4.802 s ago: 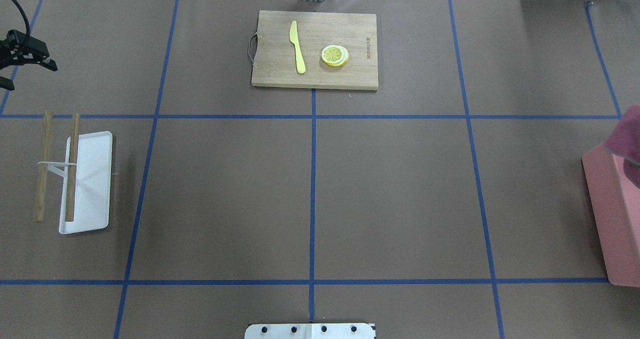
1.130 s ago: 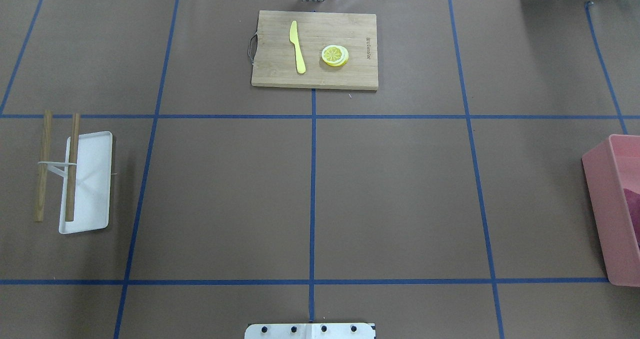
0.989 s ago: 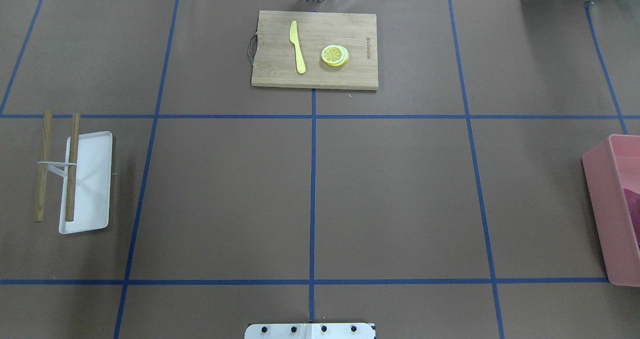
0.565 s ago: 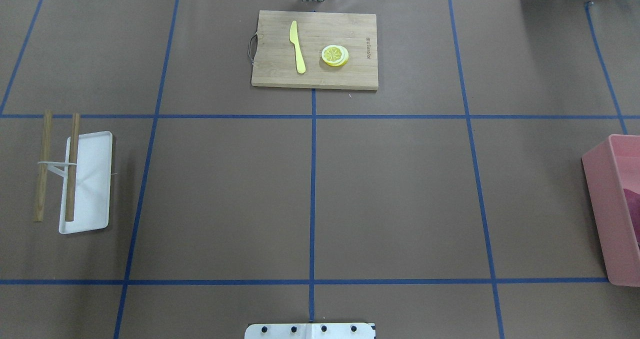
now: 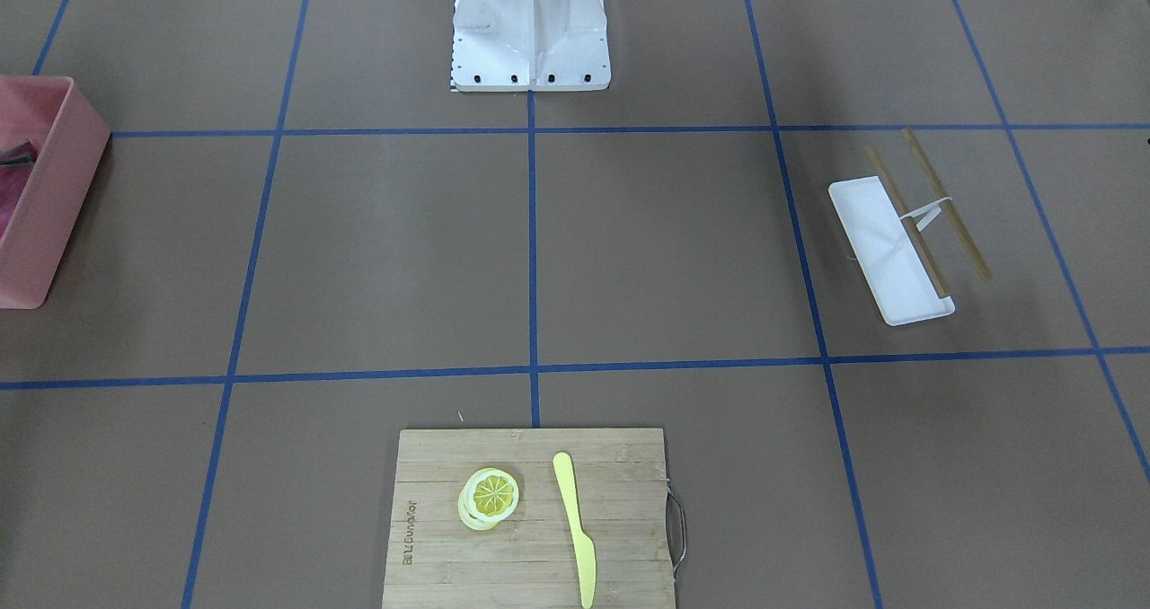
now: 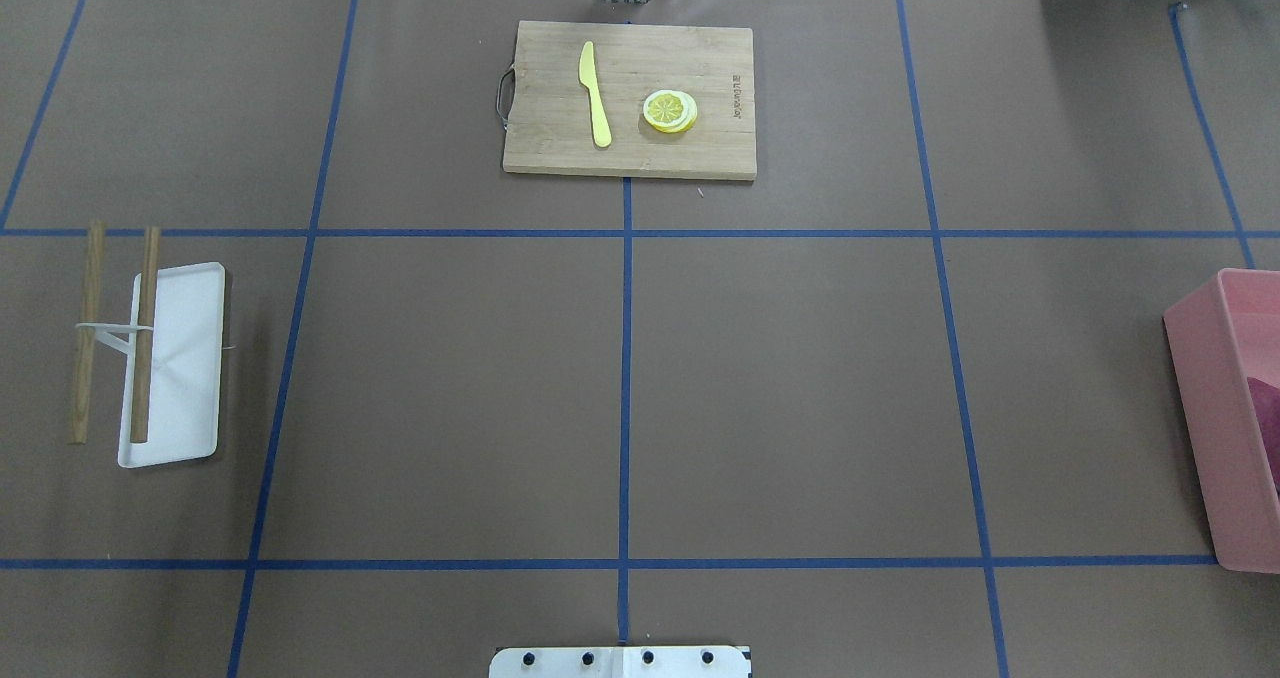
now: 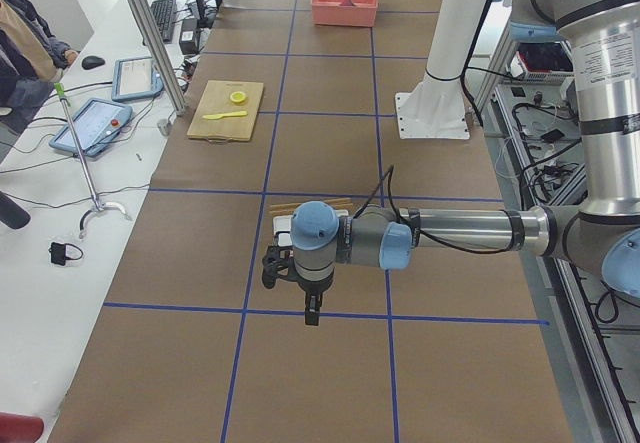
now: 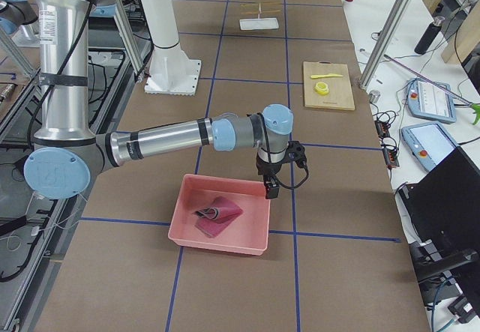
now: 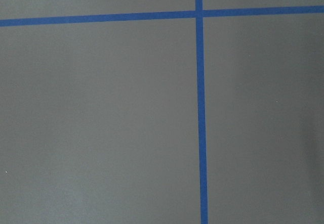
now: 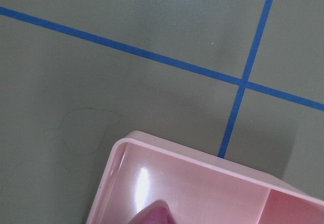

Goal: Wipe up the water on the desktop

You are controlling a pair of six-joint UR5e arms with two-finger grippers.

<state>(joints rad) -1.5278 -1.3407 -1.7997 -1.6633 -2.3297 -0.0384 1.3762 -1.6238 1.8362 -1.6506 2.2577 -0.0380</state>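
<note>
Front-facing view: the desktop [image 5: 683,232], stiff and flat, shows no water. Left view: the left gripper [image 7: 290,288] hangs above it. Right view: the right gripper [image 8: 271,188] hangs beside the pink bin [image 8: 217,243] at the worktop's right end. Both grippers are open. The soft cloth [image 8: 219,213] inside likely suits pinching a fold.

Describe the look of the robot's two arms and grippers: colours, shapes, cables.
The left arm and right arm are silver tubes with grey joints and round light-blue caps. The left gripper and right gripper are black, each with a black cable by the wrist.
</note>
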